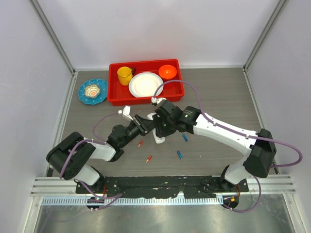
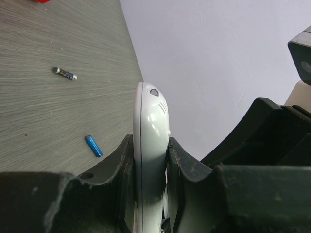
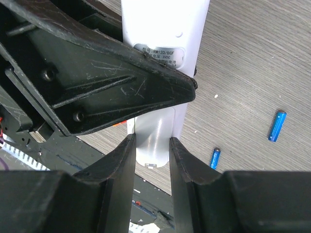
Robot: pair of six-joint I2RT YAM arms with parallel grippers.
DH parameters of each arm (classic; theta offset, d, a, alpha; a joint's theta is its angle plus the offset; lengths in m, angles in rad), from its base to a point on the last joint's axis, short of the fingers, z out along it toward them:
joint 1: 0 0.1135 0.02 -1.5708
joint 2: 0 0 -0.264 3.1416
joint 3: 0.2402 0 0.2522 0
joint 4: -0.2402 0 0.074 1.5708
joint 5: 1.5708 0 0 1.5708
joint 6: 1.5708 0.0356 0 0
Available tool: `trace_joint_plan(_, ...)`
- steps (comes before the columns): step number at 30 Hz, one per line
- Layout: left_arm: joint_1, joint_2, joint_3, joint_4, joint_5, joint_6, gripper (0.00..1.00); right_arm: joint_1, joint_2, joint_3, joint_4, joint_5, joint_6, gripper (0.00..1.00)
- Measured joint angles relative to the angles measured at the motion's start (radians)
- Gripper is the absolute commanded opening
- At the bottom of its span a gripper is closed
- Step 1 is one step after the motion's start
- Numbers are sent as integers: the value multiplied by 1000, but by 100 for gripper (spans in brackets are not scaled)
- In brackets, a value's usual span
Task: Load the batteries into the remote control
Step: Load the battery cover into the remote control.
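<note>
The white remote control (image 1: pixel 159 134) is held above the table's middle, where both arms meet. My left gripper (image 1: pixel 148 123) is shut on it; the left wrist view shows it edge-on (image 2: pixel 151 121) between the fingers (image 2: pixel 116 160). In the right wrist view its labelled back (image 3: pixel 165 29) faces the camera. My right gripper (image 3: pixel 152 143) is shut on the white cover piece (image 3: pixel 154 136) at its lower end. Two orange-red batteries (image 1: pixel 140 143) (image 1: pixel 148 158) and two blue batteries (image 1: pixel 185 137) (image 1: pixel 179 155) lie on the table, below the grippers in the top view. Blue ones also show in the right wrist view (image 3: pixel 277 126) (image 3: pixel 215 158).
A red tray (image 1: pixel 112 92) at the back holds a yellow cup (image 1: pixel 125 75), a white plate (image 1: pixel 145 84) and an orange bowl (image 1: pixel 167 72). A blue dish (image 1: pixel 93 91) sits to its left. Walls close in the table's left, back and right.
</note>
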Motion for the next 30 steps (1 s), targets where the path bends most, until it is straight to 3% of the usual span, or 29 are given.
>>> trace_joint_plan(9,-10,0,0,-13,-24,13,0,-5,12,0,0,-2,3,12)
trace_joint_plan(22,-12,0,0,-14,-31,12,0,-5,12,-1,1,2,3,37)
trace_joint_plan(30,-19,0,0,-15,-31,12,0,-10,12,-2,6,2,10,43)
